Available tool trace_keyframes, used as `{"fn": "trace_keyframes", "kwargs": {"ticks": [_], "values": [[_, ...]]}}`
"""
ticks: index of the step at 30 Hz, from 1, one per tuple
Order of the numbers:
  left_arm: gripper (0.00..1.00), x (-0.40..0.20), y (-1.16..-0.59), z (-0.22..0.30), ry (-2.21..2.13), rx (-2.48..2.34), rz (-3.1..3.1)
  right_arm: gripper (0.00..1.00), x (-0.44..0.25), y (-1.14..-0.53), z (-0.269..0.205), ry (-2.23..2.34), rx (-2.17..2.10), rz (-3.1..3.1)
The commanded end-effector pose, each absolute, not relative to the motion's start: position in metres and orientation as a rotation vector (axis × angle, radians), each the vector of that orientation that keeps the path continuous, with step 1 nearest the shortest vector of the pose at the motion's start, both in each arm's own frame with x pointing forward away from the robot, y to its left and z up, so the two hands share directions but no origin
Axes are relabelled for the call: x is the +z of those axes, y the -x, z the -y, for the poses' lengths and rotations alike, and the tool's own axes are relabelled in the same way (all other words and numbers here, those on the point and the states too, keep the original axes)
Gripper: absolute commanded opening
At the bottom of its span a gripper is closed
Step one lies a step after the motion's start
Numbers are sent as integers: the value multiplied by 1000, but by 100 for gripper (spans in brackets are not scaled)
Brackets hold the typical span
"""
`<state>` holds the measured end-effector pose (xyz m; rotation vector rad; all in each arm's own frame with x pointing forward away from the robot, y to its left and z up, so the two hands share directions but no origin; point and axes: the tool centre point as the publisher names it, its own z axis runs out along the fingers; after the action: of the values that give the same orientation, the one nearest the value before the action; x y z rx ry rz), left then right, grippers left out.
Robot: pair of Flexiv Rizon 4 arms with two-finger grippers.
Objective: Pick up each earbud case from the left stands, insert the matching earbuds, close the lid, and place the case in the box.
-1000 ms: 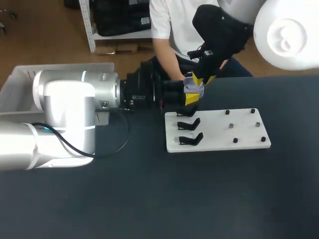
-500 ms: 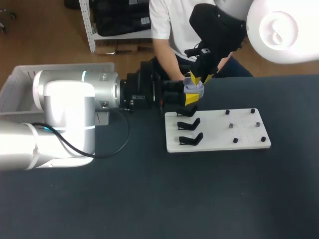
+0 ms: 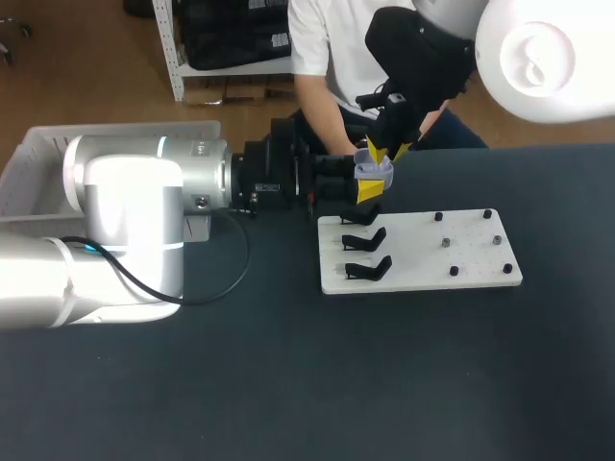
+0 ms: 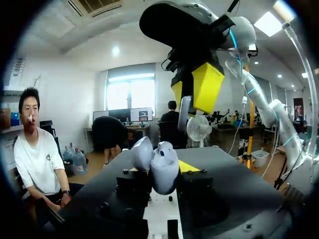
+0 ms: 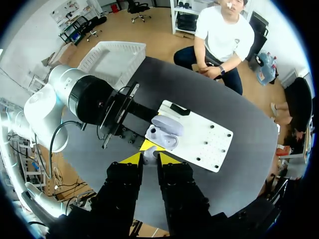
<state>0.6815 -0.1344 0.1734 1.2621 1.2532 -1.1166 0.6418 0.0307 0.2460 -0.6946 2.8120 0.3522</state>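
Note:
An open lavender earbud case (image 3: pixel 373 171) is held level just behind the white stand board (image 3: pixel 423 252), with my left gripper (image 3: pixel 368 188) shut on its sides. In the left wrist view the case (image 4: pixel 162 169) sits between the left gripper's black fingers (image 4: pixel 159 175) with its lid (image 4: pixel 141 152) tipped back. My right gripper (image 3: pixel 384 152) hangs right above the case, pointing down. In the right wrist view it (image 5: pixel 149 155) is shut on a small pale earbud (image 5: pixel 149 153) over the open case (image 5: pixel 164 133). Three black stands (image 3: pixel 365 240) on the board are bare.
Several small black pegs (image 3: pixel 471 245) dot the board's right half. A white basket (image 3: pixel 29 158) stands at the far left behind my left arm (image 3: pixel 125 221), which lies across the table's left side. Dark table surface (image 3: pixel 384 384) stretches in front of the board.
My right arm has shifted slightly left over the case, then stopped. The left arm and the case have stayed still.

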Motion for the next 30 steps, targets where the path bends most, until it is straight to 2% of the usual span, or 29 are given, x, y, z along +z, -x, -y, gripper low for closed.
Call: {"fn": "trace_keyframes", "kwargs": {"ticks": [1, 30], "values": [[0, 172, -680, 134, -1257, -1113, -1250, 0, 245, -640, -31, 718, 330, -2796], [0, 172, -680, 134, -1257, -1113, -1250, 0, 237, -656, -44, 974, 211, -2727]]}}
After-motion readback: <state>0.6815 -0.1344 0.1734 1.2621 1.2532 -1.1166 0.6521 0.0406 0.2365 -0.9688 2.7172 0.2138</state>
